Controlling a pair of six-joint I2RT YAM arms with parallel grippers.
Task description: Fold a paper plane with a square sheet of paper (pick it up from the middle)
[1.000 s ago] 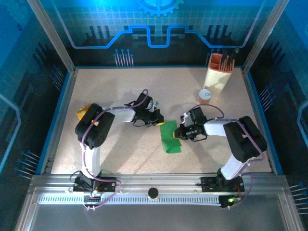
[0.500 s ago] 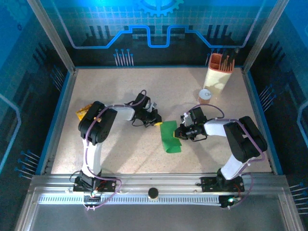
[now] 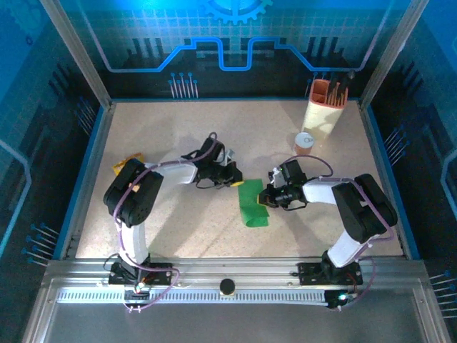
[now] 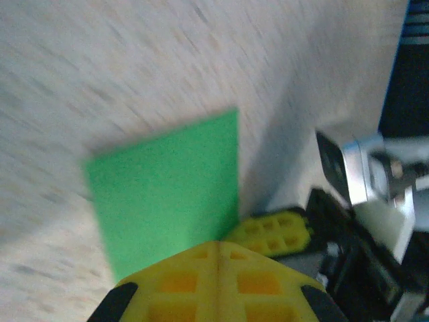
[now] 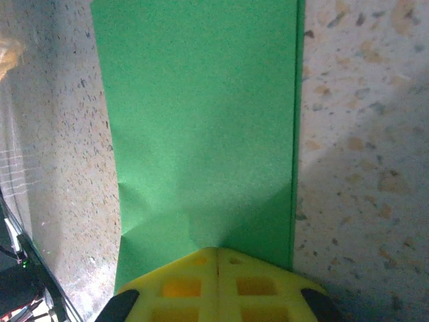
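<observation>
1. The right gripper (image 5: 216, 258) has its jaws clenched, yellow pads flush together. Their tips meet the right-hand edge of the square sheet of paper (image 5: 201, 114), and the paper puckers there. I cannot tell if any paper is caught between them.
2. The left gripper (image 4: 216, 258) is clenched as well, with nothing in its jaws. Its tips are just beside the sheet's far left corner.
3. The sheet lies as a narrow green rectangle near the middle of the speckled surface (image 3: 178, 128), between the two grippers.
4. Further out, a yellow-orange packet (image 3: 123, 166) peeks from behind the left arm. A beige holder (image 3: 323, 116) with dark tools stands at the far right, and a small round orange pot (image 3: 305, 141) sits just before it.
</observation>
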